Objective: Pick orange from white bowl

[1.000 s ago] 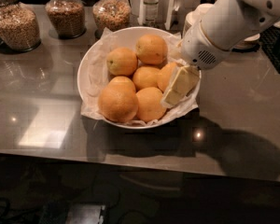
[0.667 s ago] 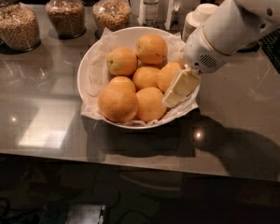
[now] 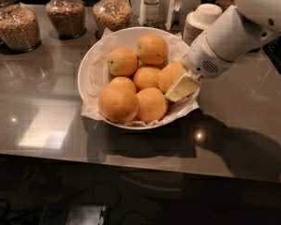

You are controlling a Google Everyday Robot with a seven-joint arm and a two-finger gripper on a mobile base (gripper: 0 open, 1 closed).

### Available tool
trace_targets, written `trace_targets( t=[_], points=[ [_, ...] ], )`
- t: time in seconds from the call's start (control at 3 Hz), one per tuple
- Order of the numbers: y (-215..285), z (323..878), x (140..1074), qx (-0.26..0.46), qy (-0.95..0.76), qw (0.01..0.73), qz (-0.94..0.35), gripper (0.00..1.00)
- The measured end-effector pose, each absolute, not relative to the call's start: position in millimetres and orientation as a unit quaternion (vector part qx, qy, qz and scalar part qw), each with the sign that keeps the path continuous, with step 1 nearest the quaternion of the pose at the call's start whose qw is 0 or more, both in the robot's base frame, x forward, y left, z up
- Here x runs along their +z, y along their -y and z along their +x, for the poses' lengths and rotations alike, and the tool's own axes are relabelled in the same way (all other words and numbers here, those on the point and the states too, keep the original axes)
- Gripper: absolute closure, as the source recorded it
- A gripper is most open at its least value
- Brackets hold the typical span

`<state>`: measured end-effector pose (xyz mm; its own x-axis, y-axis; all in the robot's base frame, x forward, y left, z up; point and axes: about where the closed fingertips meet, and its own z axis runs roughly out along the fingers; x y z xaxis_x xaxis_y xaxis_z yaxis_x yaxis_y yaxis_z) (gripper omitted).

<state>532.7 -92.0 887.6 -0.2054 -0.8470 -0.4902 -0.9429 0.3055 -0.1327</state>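
— Any writing worth reading?

— Only a label on the bottle (image 3: 151, 3), well beyond the gripper (image 3: 181, 87) at the back of the counter (image 3: 47, 102); too blurred to make out; nothing legible on the three grain jars (image 3: 65, 15) either, further off toward the view's left.

— Changed since a second ago?

— Hardly at the tip; stays low inside the white bowl (image 3: 84, 69), close to the rim on the view's right, at the same spot among the fruit; higher up, a different lean; forearm (image 3: 234, 36) swung a little down and toward the view's right, uncovering more of the stacked small bowls (image 3: 201, 18) behind.

— And the orange (image 3: 170, 75)?

— Just beside the gripper, on the side toward the bowl's middle; looks to be touching; rests on the crinkled paper (image 3: 96, 109) near the bowl's wall, not lifted; six other oranges (image 3: 118, 103) further from the gripper, spread toward the view's left, the biggest at the near edge.

— How far open? Holding anything?

— Cannot tell; shows only as one cream wedge, tilted, pushed down between that orange and the rim.
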Motion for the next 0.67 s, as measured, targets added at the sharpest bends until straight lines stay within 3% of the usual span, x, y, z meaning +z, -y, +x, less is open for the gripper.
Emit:
trace_targets(
  t=[0.33, 0.67],
  points=[
    [92.0, 532.4, 891.1, 0.094, -0.769, 0.252, -0.580, 0.85],
    [91.4, 519.4, 921.8, 0.083, -0.752, 0.295, -0.584, 1.00]
  ],
)
